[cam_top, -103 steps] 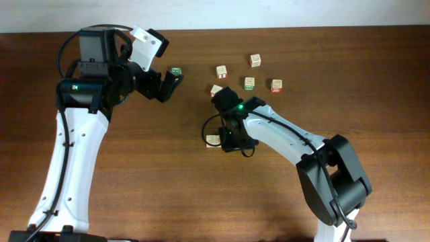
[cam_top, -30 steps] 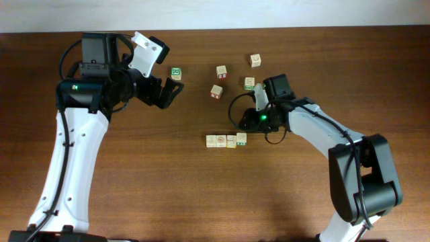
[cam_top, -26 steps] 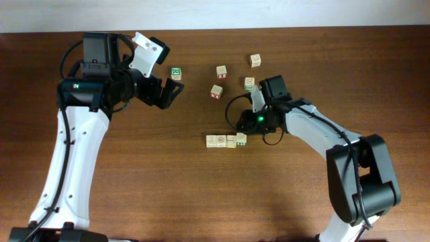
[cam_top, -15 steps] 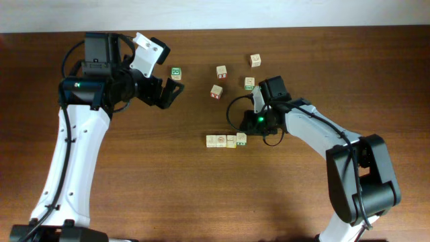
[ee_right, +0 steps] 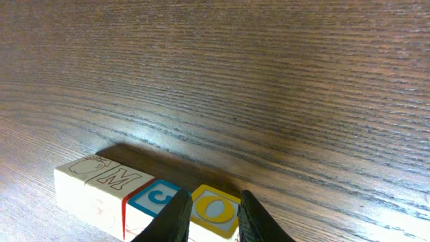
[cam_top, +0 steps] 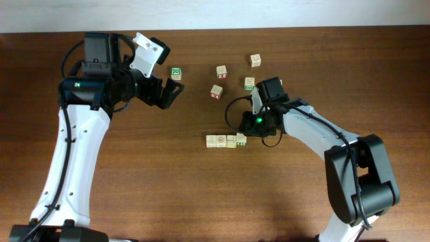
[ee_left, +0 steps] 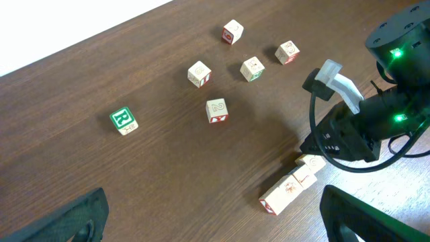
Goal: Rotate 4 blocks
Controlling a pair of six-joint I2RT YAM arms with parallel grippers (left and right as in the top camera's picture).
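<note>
Dark wood worktop (cam_top: pixel 201 195), right hand (ee_right: pixel 209 218) at a row of blocks (cam_top: pixel 225 141).
We see it pinching the yellow O block (ee_right: pixel 213 207), the others to its left; left hand (cam_top: pixel 172 94) spread wide.

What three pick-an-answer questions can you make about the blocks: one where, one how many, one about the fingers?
1. Where is the yellow O block? A at the end of the row, between the right fingers; B atop another block; C off by itself.
2. How many loose blocks lie apart from the row? A two; B four; C six.
3. How are the left fingers? A shut on a block; B wide open, empty; C hidden.
Answers: A, a finger stands on each side of it; C, the left wrist view shows six; B, nothing lies between them.
</note>
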